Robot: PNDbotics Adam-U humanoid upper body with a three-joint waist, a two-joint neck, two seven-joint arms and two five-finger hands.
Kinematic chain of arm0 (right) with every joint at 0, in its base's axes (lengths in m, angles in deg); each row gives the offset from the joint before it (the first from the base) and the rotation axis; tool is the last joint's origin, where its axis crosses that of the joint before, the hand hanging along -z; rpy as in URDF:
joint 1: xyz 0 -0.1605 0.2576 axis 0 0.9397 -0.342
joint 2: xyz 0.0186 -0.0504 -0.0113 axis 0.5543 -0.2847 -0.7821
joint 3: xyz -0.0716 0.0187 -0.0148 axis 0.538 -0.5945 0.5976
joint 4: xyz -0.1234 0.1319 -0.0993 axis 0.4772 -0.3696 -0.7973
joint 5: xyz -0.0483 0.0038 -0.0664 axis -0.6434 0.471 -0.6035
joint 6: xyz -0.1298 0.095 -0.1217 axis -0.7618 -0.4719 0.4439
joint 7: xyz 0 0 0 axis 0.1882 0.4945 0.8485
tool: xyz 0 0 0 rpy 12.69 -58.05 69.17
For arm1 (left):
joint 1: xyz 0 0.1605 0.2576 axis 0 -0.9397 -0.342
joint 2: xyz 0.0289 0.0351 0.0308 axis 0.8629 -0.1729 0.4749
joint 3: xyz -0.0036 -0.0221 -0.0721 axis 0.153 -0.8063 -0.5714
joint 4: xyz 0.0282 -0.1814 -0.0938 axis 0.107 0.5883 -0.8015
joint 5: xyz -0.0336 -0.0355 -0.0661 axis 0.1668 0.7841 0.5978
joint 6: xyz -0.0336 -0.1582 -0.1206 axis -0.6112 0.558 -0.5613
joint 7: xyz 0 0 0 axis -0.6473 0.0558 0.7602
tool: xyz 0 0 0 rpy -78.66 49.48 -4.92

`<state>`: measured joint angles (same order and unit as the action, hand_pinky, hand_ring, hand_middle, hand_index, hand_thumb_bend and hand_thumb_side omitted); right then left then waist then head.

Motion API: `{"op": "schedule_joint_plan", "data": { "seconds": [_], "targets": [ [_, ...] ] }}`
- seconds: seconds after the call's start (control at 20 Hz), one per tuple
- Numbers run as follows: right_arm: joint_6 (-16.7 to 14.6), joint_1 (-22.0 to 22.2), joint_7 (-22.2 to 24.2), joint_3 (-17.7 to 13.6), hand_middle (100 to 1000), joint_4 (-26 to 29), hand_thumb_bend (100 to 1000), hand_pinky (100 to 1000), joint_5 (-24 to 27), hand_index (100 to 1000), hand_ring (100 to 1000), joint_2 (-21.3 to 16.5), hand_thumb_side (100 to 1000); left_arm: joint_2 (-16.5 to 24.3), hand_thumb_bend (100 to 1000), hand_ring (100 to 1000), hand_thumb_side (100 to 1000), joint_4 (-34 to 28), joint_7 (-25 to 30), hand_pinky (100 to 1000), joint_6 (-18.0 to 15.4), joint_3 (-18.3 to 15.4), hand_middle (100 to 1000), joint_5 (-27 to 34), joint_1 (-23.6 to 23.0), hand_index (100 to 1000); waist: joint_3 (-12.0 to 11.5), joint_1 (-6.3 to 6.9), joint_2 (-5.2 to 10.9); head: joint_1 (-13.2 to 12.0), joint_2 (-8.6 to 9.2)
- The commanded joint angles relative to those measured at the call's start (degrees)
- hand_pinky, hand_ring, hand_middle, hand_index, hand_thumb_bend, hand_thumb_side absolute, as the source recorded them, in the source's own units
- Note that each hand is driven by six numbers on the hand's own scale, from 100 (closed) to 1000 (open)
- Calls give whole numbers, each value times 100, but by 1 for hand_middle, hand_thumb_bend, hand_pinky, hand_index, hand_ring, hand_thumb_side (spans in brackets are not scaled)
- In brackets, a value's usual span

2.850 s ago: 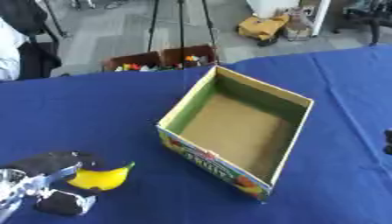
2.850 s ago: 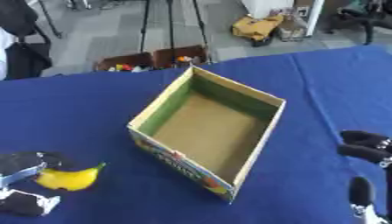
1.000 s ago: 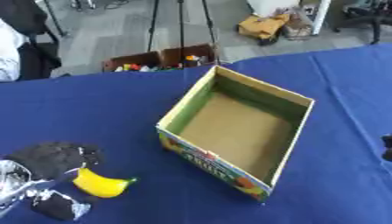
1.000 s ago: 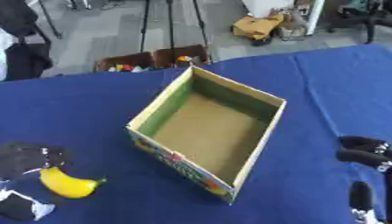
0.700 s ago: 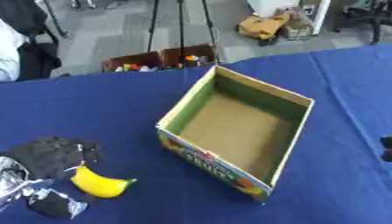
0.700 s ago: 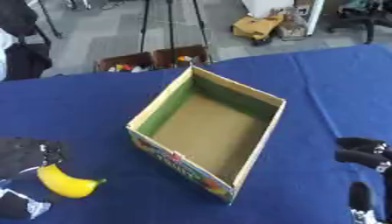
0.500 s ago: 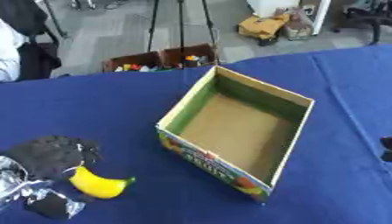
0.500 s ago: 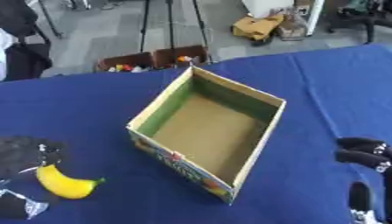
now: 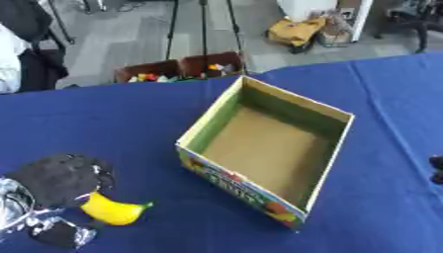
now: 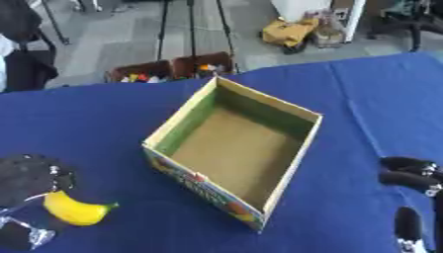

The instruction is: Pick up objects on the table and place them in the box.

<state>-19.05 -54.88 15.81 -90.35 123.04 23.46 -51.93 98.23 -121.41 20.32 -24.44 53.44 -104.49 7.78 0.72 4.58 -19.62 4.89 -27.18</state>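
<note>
1. My left hand [image 9: 54, 180] sits at the lower left of the blue table [image 9: 130, 128], fingers at the near end of the yellow banana [image 9: 112, 211]; I can't tell if they actually clamp it.
2. The banana lies well left of the open cardboard box [image 9: 268, 148], outside it.
3. My right hand [image 10: 414, 180] rests at the lower right, fingers relaxed and apart, holding nothing.

You see the box [image 9: 268, 150] mid-table [image 9: 130, 118], the banana [image 9: 112, 210] at its left, under the left hand [image 9: 56, 178].
</note>
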Motion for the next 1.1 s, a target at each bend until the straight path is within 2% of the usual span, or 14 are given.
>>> {"op": "schedule_joint_plan", "data": {
  "seconds": [0.05, 0.7, 1.1],
  "targets": [
    [-736, -46, -711, -7, 501, 87, 100, 615, 19, 690, 679, -37, 909, 55, 283, 869, 448, 136, -71, 786, -119, -4, 842, -8, 96, 878, 14, -16, 78, 2, 65],
    [-707, -69, -695, 5, 497, 87, 100, 614, 5, 688, 678, 10, 916, -98, 258, 796, 432, 712, -528, 701, -155, 3, 775, 158, 111, 833, 45, -3, 33, -2, 79],
    [-705, -79, -682, 21, 494, 87, 100, 614, -14, 687, 676, 31, 918, -131, 263, 784, 431, 869, -783, 693, -189, 37, 767, 86, 109, 825, 48, -14, 11, -4, 87]
  ]
}}
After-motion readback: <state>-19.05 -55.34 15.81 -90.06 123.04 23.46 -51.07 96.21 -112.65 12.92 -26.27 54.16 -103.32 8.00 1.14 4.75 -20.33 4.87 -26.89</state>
